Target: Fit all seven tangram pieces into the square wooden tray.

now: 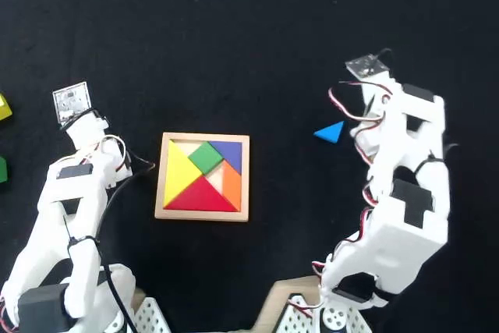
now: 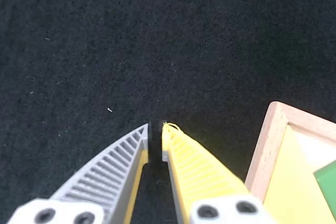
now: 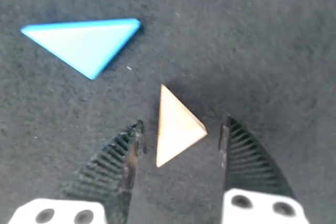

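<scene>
The square wooden tray (image 1: 161,193) lies mid-table and holds a yellow triangle (image 1: 181,173), a green square (image 1: 206,157), a violet-blue piece (image 1: 229,153), an orange piece (image 1: 232,183) and a red triangle (image 1: 201,197). Pale patches show between them. A light blue triangle (image 1: 330,132) (image 3: 84,43) rests on the cloth right of the tray. Close by it, a pale wood-coloured triangle (image 3: 178,127) lies flat between the fingers of my open right gripper (image 3: 182,127). My left gripper (image 2: 156,127) is shut on nothing, low over the cloth just outside the tray's corner (image 2: 273,145).
Black cloth covers the table. The left arm (image 1: 78,185) stands left of the tray, the right arm (image 1: 405,161) to its right. Small yellow (image 1: 4,107) and green (image 1: 2,169) objects sit at the far left edge.
</scene>
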### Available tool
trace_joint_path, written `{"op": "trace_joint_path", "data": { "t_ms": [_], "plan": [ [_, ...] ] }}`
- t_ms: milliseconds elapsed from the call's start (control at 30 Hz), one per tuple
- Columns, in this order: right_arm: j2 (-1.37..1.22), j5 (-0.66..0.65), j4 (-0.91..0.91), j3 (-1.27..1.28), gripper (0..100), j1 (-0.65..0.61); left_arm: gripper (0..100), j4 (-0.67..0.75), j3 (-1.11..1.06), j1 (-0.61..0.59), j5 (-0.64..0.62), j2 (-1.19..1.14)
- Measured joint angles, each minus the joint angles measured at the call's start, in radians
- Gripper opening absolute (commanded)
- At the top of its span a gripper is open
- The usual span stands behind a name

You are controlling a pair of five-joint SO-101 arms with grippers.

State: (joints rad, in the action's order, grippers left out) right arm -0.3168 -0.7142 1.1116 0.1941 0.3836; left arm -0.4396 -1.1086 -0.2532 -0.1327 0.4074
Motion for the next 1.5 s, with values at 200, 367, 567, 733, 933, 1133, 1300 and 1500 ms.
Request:
{"op": "trace_joint_path", "data": {
  "t_ms": [200, 367, 567, 733, 933, 1133, 1300, 1500],
  "plan": [
    [0.0, 0.0, 0.0, 0.0, 21.8, 0.008, 6, 0.0, 0.0, 0.0, 0.0, 0.0],
    [0.0, 0.0, -0.06, 0.028, 21.8, 0.008, 6, 0.0, 0.0, 0.0, 0.0, 0.0],
    [0.0, 0.0, -0.1, 0.055, 21.8, 0.008, 6, 0.0, 0.0, 0.0, 0.0, 0.0],
    [0.0, 0.0, -0.1, 0.055, 18.1, 0.008, 6, 0.0, 0.0, 0.0, 0.0, 0.0],
    [0.0, 0.0, -0.1, 0.055, 13.8, 0.008, 6, 0.0, 0.0, 0.0, 0.0, 0.0],
    [0.0, 0.0, -0.1, 0.055, 13.4, 0.008, 6, 0.0, 0.0, 0.0, 0.0, 0.0],
    [0.0, 0.0, -0.098, 0.055, 13.4, 0.008, 6, 0.0, 0.0, 0.0, 0.0, 0.0],
    [0.08, 0.0, 0.063, 0.015, 13.4, 0.008, 6, 0.0, 0.0, 0.0, 0.0, 0.0]
  ]
}}
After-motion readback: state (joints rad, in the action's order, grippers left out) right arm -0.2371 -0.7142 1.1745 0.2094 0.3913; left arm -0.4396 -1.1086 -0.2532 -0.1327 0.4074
